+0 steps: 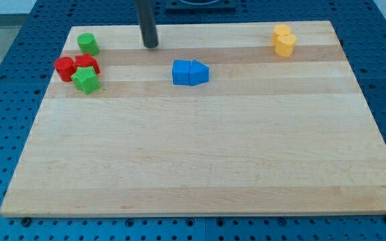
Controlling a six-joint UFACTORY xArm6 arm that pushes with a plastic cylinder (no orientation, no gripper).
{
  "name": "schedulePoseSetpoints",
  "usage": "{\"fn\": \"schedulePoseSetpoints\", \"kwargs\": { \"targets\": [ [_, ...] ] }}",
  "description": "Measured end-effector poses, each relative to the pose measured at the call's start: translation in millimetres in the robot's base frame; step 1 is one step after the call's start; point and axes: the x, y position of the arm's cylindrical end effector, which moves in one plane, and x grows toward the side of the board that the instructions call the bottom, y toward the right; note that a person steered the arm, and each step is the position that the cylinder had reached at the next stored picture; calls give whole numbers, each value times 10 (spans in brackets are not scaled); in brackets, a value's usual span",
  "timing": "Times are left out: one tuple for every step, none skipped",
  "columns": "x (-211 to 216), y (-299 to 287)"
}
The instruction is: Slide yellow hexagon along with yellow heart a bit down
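Two yellow blocks sit touching at the view's top right of the wooden board: the upper one (281, 31) and the lower one (286, 45); which is the hexagon and which the heart is hard to tell. My tip (151, 45) rests on the board near the top edge, left of centre, far to the left of the yellow pair and up-left of the blue blocks.
A blue cube (181, 72) and a blue wedge-like block (200, 72) touch near top centre. At the top left are a green cylinder (88, 44), a red cylinder (64, 69), a red block (86, 64) and a green star-like block (86, 81). The board (200, 167) lies on a blue perforated table.
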Motion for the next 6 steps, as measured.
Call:
{"fn": "schedulePoseSetpoints", "kwargs": {
  "targets": [
    [-301, 208],
    [-312, 1389],
    [-326, 1910],
    [-349, 2334],
    [-336, 2899],
    [89, 2940]
  ]
}}
